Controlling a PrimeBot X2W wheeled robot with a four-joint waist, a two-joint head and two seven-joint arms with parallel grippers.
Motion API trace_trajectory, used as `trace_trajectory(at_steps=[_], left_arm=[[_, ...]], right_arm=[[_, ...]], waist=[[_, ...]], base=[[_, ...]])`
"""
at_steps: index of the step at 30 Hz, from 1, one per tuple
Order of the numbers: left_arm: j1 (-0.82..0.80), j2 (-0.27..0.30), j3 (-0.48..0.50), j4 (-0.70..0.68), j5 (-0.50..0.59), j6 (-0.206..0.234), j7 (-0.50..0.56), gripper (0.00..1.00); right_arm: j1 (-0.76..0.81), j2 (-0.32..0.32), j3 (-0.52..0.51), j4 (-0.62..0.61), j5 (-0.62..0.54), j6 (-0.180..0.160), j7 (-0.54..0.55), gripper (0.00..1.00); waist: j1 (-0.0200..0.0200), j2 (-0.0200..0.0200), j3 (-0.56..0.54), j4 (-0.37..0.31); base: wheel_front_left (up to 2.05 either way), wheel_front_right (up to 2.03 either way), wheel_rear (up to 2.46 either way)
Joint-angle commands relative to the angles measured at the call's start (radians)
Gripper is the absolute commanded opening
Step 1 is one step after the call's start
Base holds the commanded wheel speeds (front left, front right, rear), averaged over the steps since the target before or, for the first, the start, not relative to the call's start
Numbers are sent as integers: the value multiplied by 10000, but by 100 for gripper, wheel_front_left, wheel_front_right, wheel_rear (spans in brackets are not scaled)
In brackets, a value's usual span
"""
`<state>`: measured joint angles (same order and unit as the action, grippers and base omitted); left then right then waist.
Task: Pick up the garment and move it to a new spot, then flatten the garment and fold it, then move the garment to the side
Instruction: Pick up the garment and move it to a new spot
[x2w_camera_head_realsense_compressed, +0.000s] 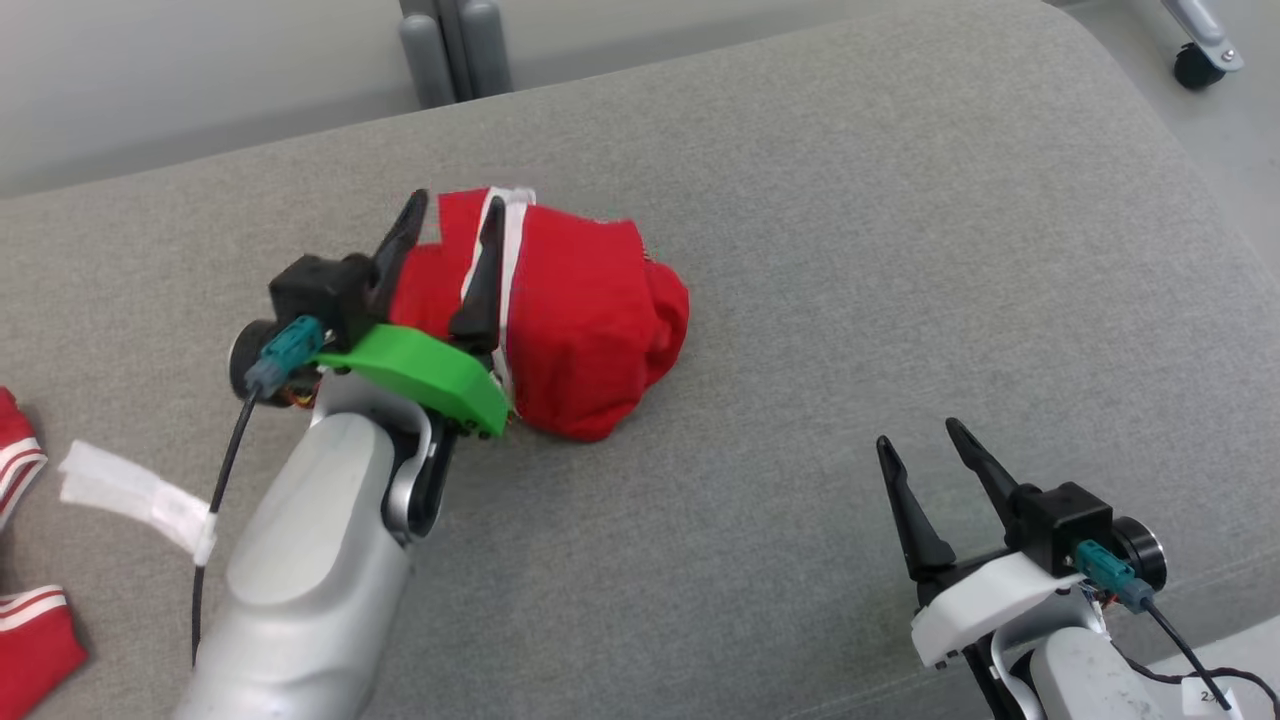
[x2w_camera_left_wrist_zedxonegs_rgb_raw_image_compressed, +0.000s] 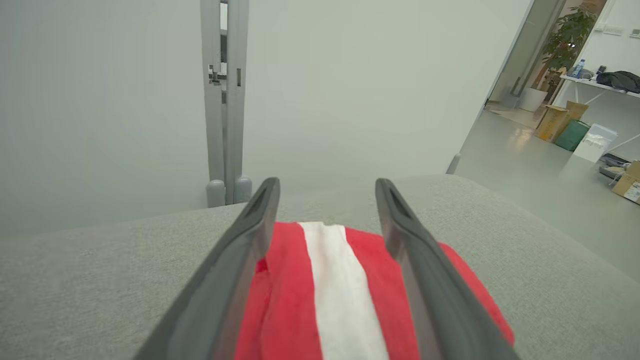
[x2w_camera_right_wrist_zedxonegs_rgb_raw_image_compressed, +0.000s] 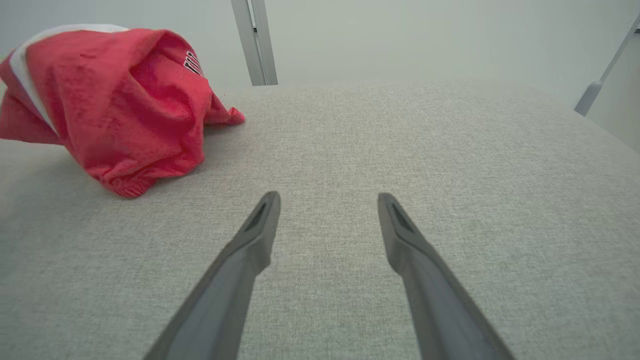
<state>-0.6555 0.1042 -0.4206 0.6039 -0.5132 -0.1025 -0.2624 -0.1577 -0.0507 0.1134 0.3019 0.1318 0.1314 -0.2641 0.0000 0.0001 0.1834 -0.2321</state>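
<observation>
The garment (x2w_camera_head_realsense_compressed: 590, 320) lies bunched in a red heap with a white stripe on the grey cushion (x2w_camera_head_realsense_compressed: 850, 250). My left gripper (x2w_camera_head_realsense_compressed: 455, 205) is open, its two dark fingers spread over the heap's left end. In the left wrist view the red cloth and its white stripe (x2w_camera_left_wrist_zedxonegs_rgb_raw_image_compressed: 325, 280) lie between and under the fingers of the left gripper (x2w_camera_left_wrist_zedxonegs_rgb_raw_image_compressed: 326, 184). My right gripper (x2w_camera_head_realsense_compressed: 918, 435) is open and holds nothing, low at the right, well apart from the garment. In the right wrist view, that gripper (x2w_camera_right_wrist_zedxonegs_rgb_raw_image_compressed: 328, 196) hangs over bare cushion, and the garment (x2w_camera_right_wrist_zedxonegs_rgb_raw_image_compressed: 125, 100) sits at the upper left with black lettering showing.
More red-and-white clothing (x2w_camera_head_realsense_compressed: 25, 630) lies at the cushion's left edge. A white tag (x2w_camera_head_realsense_compressed: 140, 495) hangs on the left arm's cable. Grey posts (x2w_camera_head_realsense_compressed: 450, 50) stand behind the cushion, and a caster wheel (x2w_camera_head_realsense_compressed: 1195, 65) is on the floor at the top right.
</observation>
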Motion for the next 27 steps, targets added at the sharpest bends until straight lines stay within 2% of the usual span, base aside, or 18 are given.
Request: trace_trajectory(at_steps=[1,7,15,21,27], left_arm=[[535,65,317,-83,200,92,-30,100],[1925,115,1831,-824,1197,209,-23,100],[3934,-151,3399,-1757,2346,5,-25,100],[5319,-407,4023,-2183,2658,-160,-25,100],[6413,-513,4052,-2575,2926,-237,-23,100]], right_arm=[[-5,-8,45,-18,-123,-13,-7,100],[-38,-17,-133,-25,-189,-13,-7,100],[267,-18,-156,71,-156,-13,-7,100],[477,-18,-151,199,-90,-14,-7,100],[726,-17,-212,244,-39,-14,-7,100]], waist=[[0,-1,-56,167],[0,-1,-391,712],[0,-1,-976,1416],[0,-1,-1280,1690],[0,-1,-1331,1893]], base=[[0,0,0],[0,0,0],[0,0,0],[0,0,0],[0,0,0]])
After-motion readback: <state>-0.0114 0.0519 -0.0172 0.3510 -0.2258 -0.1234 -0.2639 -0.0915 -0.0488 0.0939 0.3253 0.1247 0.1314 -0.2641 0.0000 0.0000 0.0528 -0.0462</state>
